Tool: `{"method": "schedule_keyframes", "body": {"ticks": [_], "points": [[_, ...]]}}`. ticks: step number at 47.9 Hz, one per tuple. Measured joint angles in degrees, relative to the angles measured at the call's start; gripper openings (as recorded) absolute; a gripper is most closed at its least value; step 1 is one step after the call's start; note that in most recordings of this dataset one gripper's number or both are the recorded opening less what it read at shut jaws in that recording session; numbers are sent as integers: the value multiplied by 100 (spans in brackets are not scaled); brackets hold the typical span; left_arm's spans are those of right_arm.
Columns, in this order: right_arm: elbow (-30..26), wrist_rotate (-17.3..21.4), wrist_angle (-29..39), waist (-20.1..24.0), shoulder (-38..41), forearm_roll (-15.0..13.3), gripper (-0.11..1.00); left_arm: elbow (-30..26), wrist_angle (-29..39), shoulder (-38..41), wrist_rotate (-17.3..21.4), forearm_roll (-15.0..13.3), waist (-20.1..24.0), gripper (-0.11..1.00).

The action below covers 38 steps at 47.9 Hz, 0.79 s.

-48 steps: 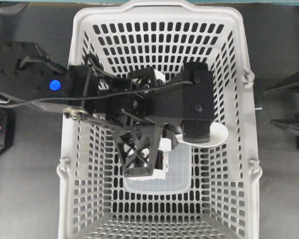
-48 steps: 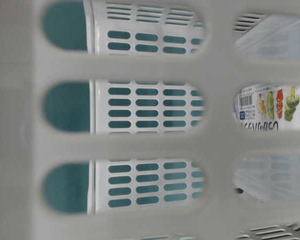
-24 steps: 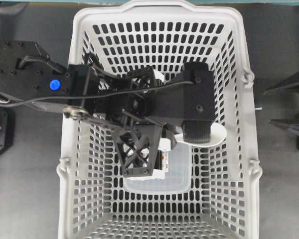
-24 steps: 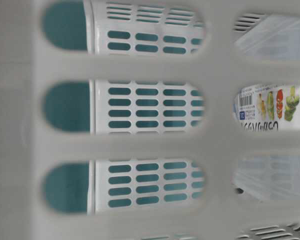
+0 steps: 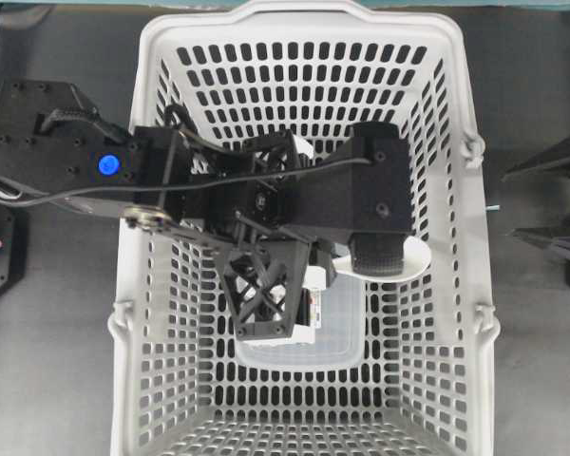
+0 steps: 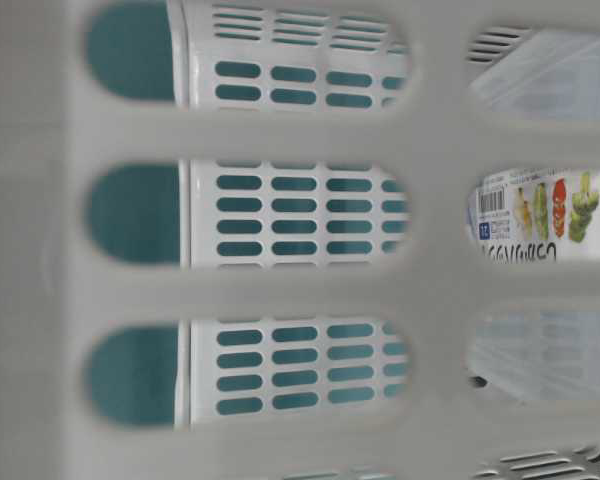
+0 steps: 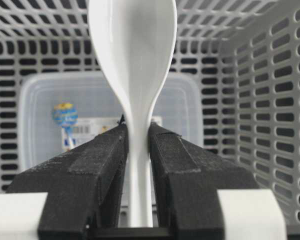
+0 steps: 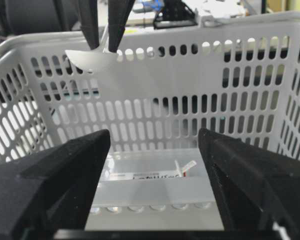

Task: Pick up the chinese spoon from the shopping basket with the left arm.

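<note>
- Light-grey slotted plastic makes up the shopping basket [image 5: 456, 114], by which most of the overhead view is filled; its thick rim and perforated walls are also seen in the left wrist view [image 7: 260, 100], in the right wrist view [image 8: 200, 85] and, blurred and very close, in the table-level view [image 6: 280, 135].
- Over the basket's left rim the left arm [image 5: 66, 161] is reached in from the left of the overhead view; a blue round dot is carried on its upper body and black cables are run along it.
- On the basket floor a clear rectangular container [image 5: 342, 328] is seen, partly covered by the arm; it is also shown in the left wrist view [image 7: 45, 115], and its printed label shows in the table-level view [image 6: 540, 215].
- Well above the basket floor the left gripper [image 7: 138, 145] is pinched on the handle of the chinese spoon [image 7: 132, 55], the black fingers [image 7: 97, 160] being pressed against it from both sides.
- The spoon's white bowl [image 5: 413, 258] is seen jutting from under the arm towards the basket's right wall, and in the right wrist view it [image 8: 92, 60] is held high, near rim level.
- The right gripper [image 8: 154, 165] is held spread wide, nothing being between its fingers.
</note>
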Motion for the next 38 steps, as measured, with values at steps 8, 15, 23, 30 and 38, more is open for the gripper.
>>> {"method": "schedule_keyframes", "body": {"ticks": [8,15,23,30,38], "points": [[-9,0,0,0,0,0,69,9,0,0,0,-9,-18,13],[-9,0,0,0,0,9,69,26,0,0,0,-9,-18,13],[0,0,0,0,0,0,69,35,9,0,0,-9,-18,13],[0,0,0,0,-9,9,69,53,9,0,0,0,-26,13],[0,0,-9,0,-18,0,69,62,9,0,9,-9,-35,13]]}}
